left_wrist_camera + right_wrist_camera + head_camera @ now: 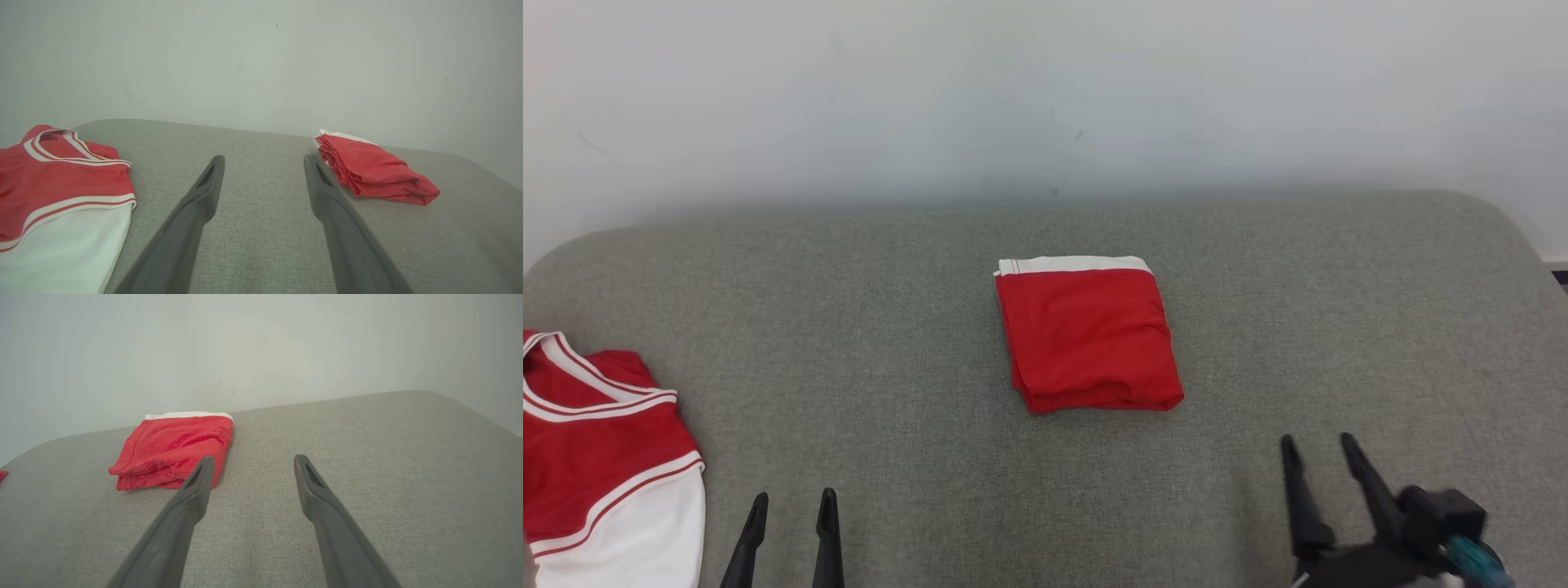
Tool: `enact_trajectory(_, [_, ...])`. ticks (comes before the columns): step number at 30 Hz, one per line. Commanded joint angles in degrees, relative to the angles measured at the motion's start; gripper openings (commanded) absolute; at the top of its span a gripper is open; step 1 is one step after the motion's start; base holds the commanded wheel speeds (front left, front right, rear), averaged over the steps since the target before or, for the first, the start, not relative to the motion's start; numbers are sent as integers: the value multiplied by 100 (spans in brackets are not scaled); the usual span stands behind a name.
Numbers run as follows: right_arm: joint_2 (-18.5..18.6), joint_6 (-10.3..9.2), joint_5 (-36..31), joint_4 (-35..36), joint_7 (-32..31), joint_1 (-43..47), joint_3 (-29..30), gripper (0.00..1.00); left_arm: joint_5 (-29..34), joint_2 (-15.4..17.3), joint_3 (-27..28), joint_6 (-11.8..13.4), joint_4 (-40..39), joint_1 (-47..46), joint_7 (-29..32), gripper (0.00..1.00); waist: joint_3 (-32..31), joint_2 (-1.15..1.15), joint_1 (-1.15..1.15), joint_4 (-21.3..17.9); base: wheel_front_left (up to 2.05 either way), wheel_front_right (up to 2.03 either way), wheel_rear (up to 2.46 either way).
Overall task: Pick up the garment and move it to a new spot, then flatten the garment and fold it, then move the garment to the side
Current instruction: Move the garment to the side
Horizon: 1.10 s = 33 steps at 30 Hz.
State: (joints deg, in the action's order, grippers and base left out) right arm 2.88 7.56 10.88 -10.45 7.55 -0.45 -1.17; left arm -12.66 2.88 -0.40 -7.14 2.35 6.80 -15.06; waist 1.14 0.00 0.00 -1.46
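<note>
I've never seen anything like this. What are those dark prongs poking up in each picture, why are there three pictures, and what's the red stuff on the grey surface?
The prongs are the fingers of a two-armed robot's grippers, its "hands". One picture comes from a camera on its head, looking down at a grey padded surface: there the left gripper shows at the lower left and the right gripper at the lower right. The other two come from cameras on each wrist, looking along that arm's own fingers, so you see the left gripper and the right gripper close up.

In the middle lies a folded red garment with a white band along its far edge. At the robot's left lies a red and white jersey, spread loosely.

Both grippers are open and hold nothing; neither touches the cloth.
</note>
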Motion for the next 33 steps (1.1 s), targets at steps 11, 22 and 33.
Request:
enact_trajectory(11, [6,-12,183,-750,-3377,-1992,320,100,-16,2,-226,-35,23,-262,-23,100,292,0,0,314,0,0,0])
enact_trajectory(22, [1,-12,-291,-2409,-4461,-3675,1389,100,-145,1,-596,-27,144,-541,-23,100,747,0,0,1016,0,0,0])
enact_trajectory(33, [3,-12,-1177,-3789,-4045,-4397,1887,100,-214,1,-772,-32,183,-702,-23,100,996,0,0,1420,0,0,0])
